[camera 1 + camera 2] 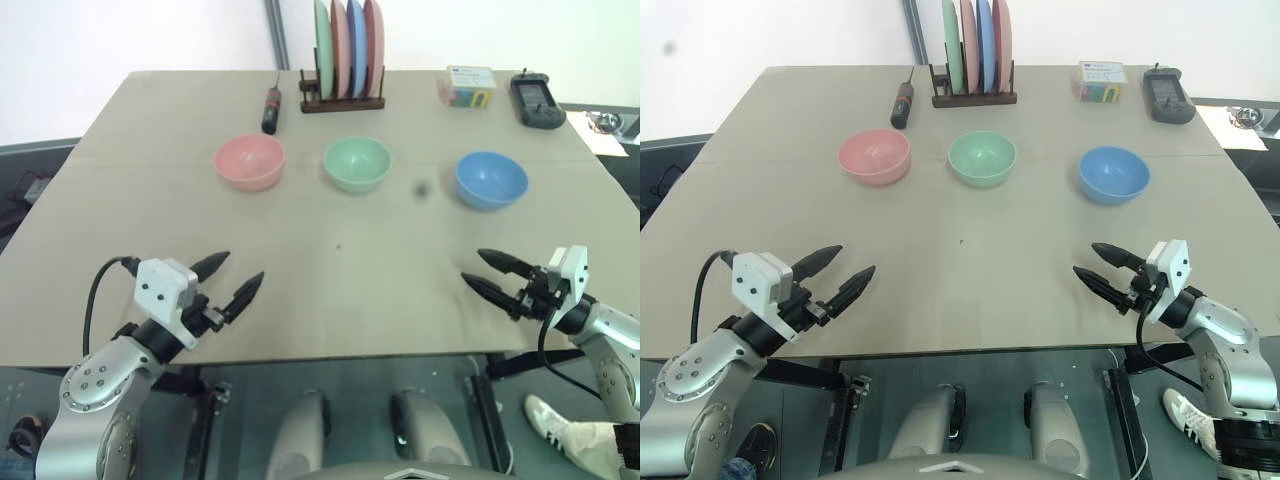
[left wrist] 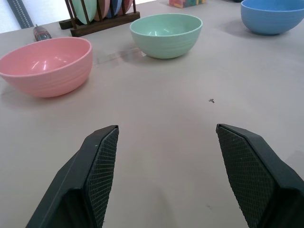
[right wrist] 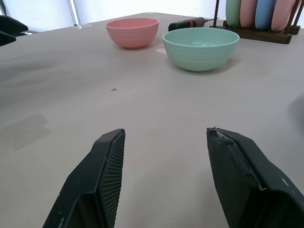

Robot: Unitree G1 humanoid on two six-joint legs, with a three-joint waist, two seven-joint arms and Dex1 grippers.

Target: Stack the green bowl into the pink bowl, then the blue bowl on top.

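Three bowls stand apart in a row across the far half of the table: the pink bowl [image 1: 249, 161] on the left, the green bowl [image 1: 357, 163] in the middle, the blue bowl [image 1: 491, 179] on the right. All sit upright and empty. My left gripper [image 1: 229, 280] hovers open near the front left edge, well short of the pink bowl [image 2: 46, 65]. Near the front right edge my right gripper [image 1: 488, 272] is open too, with nothing between its fingers, and the green bowl [image 3: 200, 47] is ahead of it.
A wooden rack [image 1: 342, 101] with several upright plates stands at the back centre. A black and red screwdriver [image 1: 270, 108] lies left of it. At the back right are a small colourful box [image 1: 467, 86] and a black device [image 1: 535, 100]. Bare tabletop [image 1: 340, 260] separates bowls from grippers.
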